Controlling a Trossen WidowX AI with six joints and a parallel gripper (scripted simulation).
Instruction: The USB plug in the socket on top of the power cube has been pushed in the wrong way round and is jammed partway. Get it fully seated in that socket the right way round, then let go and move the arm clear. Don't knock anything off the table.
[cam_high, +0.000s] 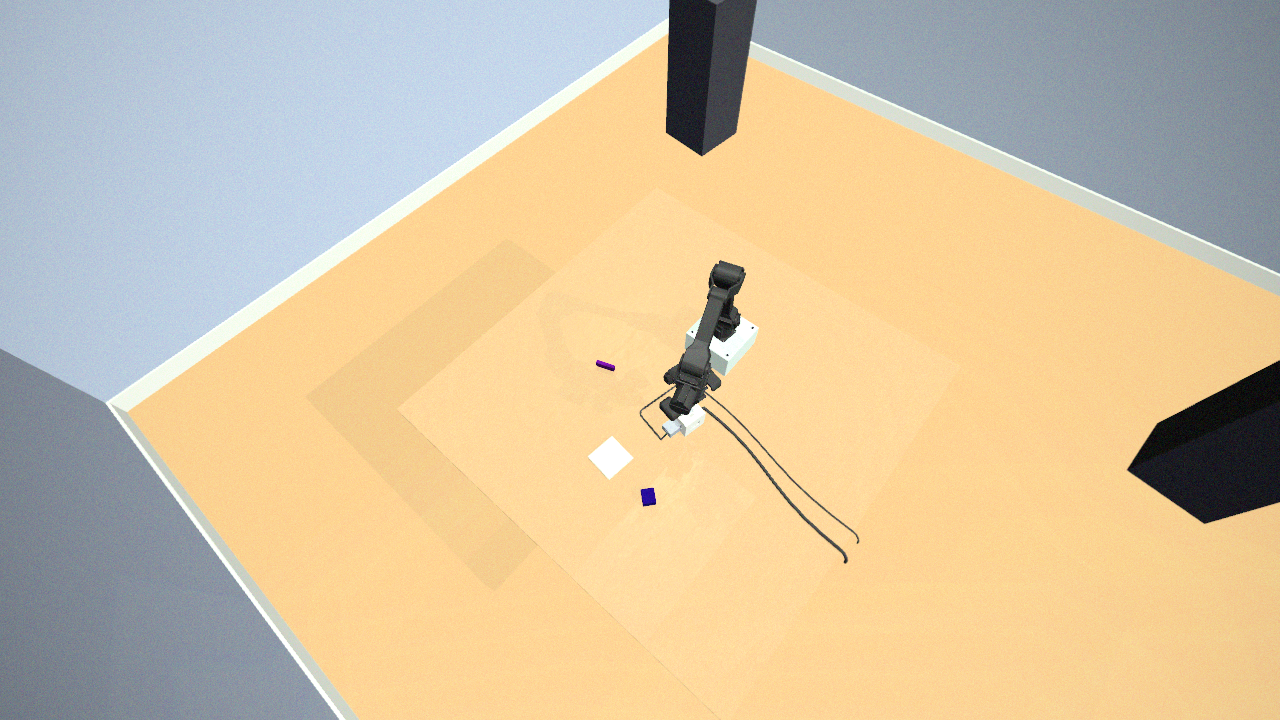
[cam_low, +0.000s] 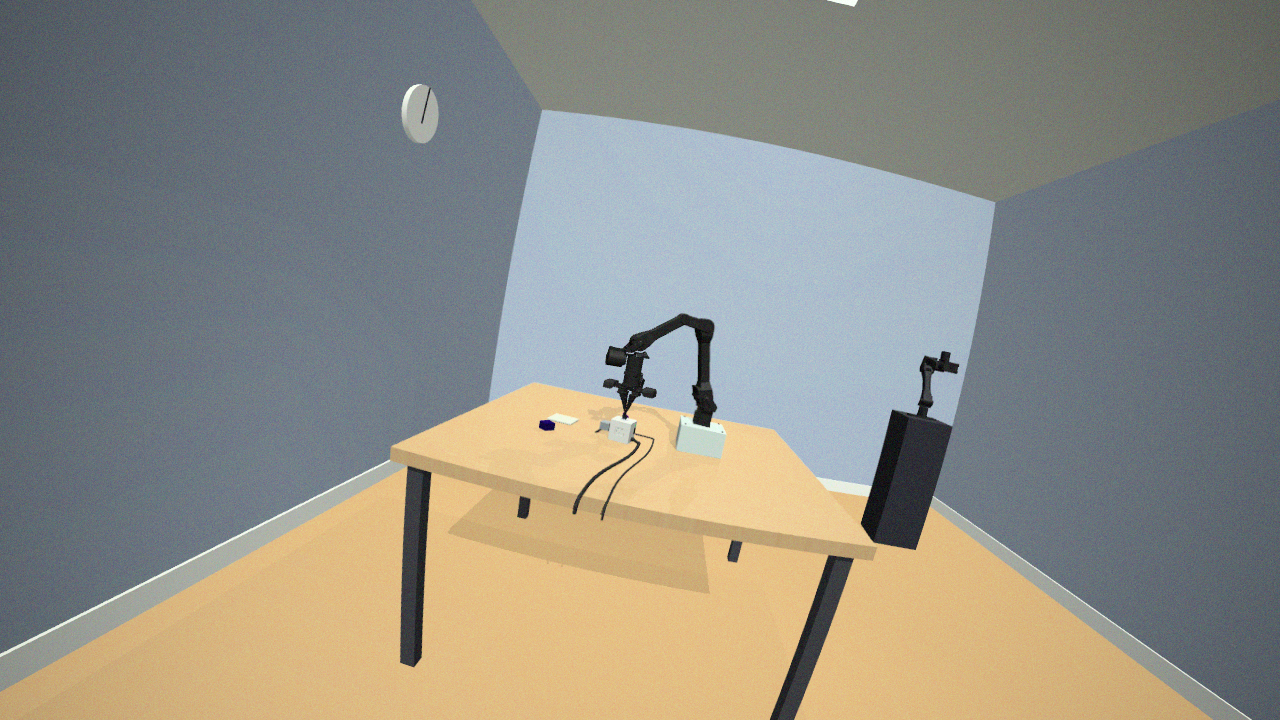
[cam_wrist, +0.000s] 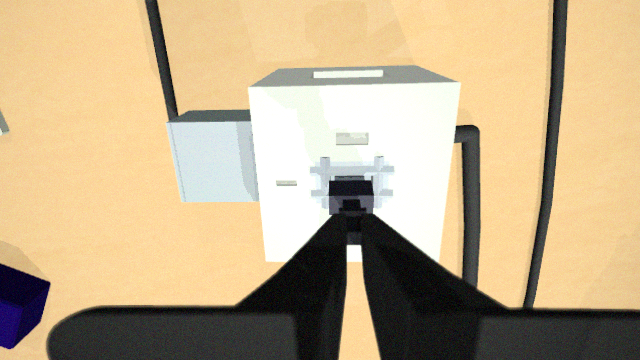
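The white power cube (cam_high: 691, 421) (cam_low: 621, 431) (cam_wrist: 410, 150) stands on the table. My gripper (cam_low: 624, 415) (cam_wrist: 353, 226) is over its top, shut on the dark USB plug (cam_wrist: 351, 194). In the wrist view the plug stands at the middle of the cube's top, over the pale socket surround (cam_wrist: 385, 170). The fingers and the plug's body hide the socket opening, so I cannot tell how deep the plug is or which way round it is. In the top view the arm hides the fingertips.
A light grey adapter (cam_high: 671, 429) (cam_wrist: 215, 160) is at the cube's side. Black cables (cam_high: 769, 470) (cam_low: 599, 474) (cam_wrist: 550, 150) run beside it. A blue block (cam_high: 648, 497) (cam_low: 546, 425) (cam_wrist: 20, 305), a white square (cam_high: 610, 457) (cam_low: 563, 419) and a purple cylinder (cam_high: 605, 365) lie on the table (cam_low: 716, 501).
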